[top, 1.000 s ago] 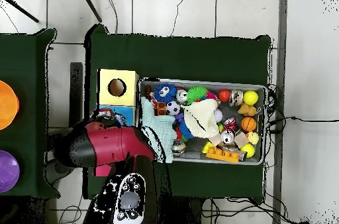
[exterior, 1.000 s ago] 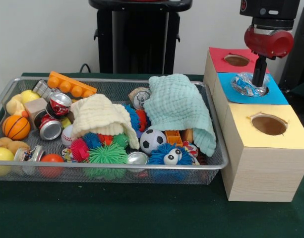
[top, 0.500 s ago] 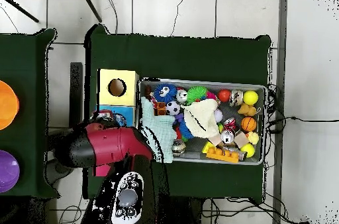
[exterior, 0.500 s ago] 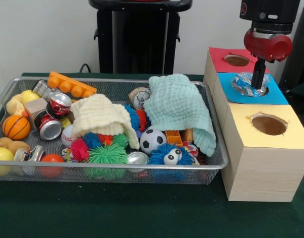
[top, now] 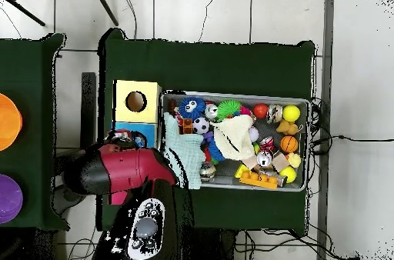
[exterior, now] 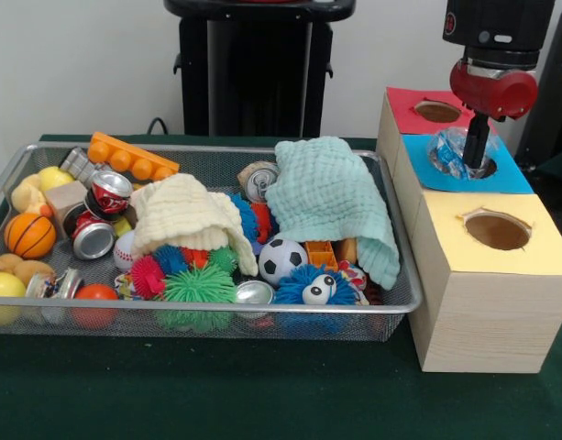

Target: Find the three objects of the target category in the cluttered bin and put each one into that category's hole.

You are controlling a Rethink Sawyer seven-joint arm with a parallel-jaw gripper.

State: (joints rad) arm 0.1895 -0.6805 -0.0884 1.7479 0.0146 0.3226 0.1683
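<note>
- Poking out of the blue-edged hole [exterior: 501,174], one crumpled bottle [exterior: 450,151] touches the gripper [exterior: 476,158]; whether it's clamped, I cannot tell.
- One wire basket [exterior: 402,302], two cloths, three box holes.

Lighting: even, diffuse indoor light, moderately bright in both views.

Front view: soft shadows under the wire-mesh basket [exterior: 5,179] rim and beside the wooden box [exterior: 482,302]; small glints on the soda cans [exterior: 102,215]; slightly soft focus throughout. Overhead view: floor tiles [top: 208,11] bright, green table cover [top: 208,61] dark; fine detail unresolved.
</note>
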